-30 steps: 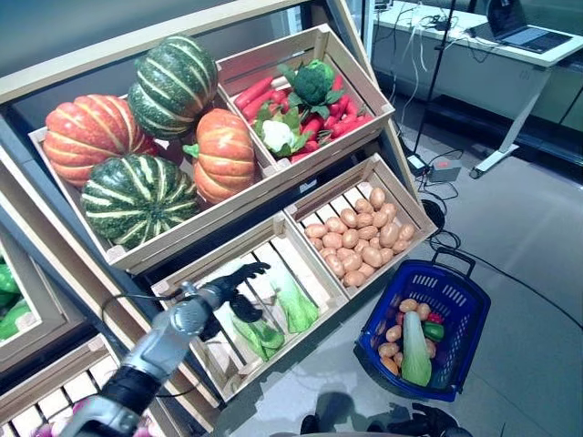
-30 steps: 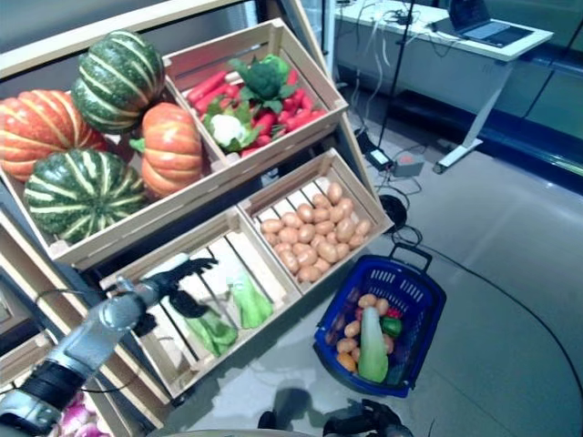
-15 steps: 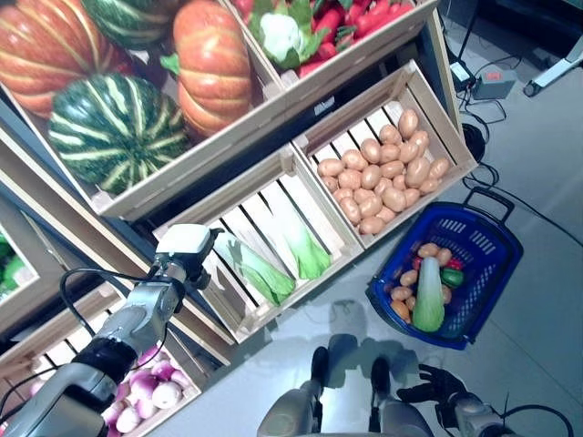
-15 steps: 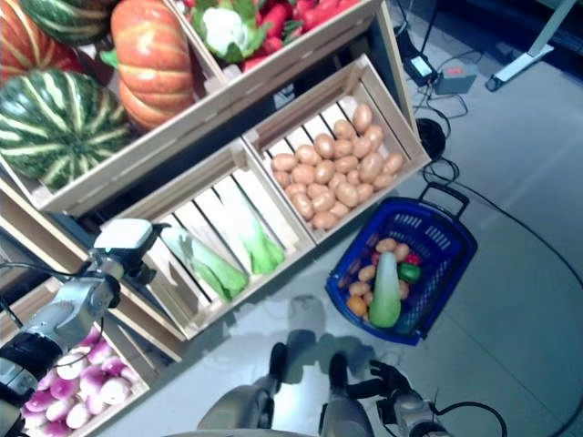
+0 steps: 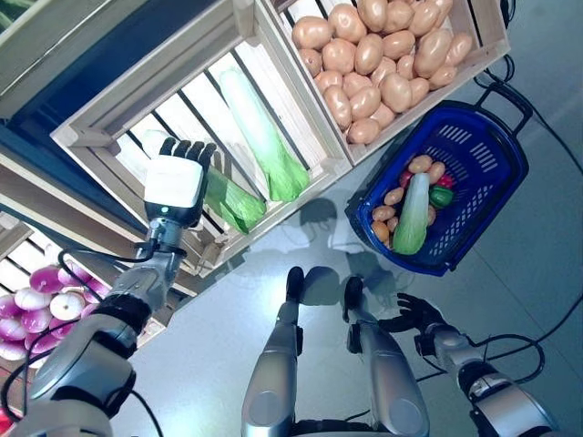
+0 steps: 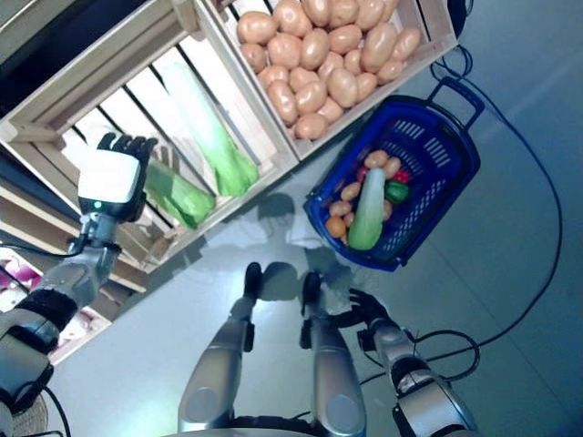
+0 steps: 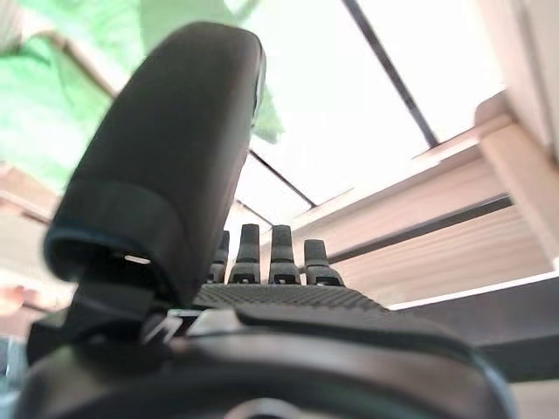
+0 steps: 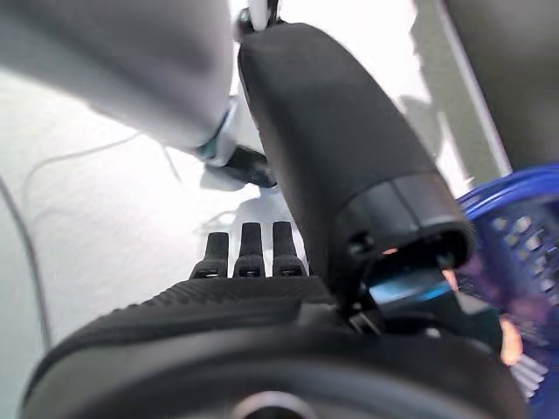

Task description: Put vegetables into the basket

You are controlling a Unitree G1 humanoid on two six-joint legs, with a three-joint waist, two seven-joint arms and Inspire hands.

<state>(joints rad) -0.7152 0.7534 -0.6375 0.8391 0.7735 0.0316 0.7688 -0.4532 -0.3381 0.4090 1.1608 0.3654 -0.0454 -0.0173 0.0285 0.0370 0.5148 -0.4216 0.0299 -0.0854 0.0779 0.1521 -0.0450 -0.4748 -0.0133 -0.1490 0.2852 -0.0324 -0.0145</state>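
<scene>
Task is partway: blue basket (image 5: 455, 182) at 2 o'clock is already holding potatoes, a pale cabbage (image 5: 412, 218) and peppers. Left hand (image 5: 178, 182), fingers straight and empty, is hovering over the leafy greens (image 5: 228, 196) in the crate (image 5: 109, 118). Right hand (image 5: 414, 314) is hanging relaxed and empty at 5 o'clock.

Open left hand (image 7: 262, 288), perhaps greens (image 7: 52, 113) beyond
</scene>
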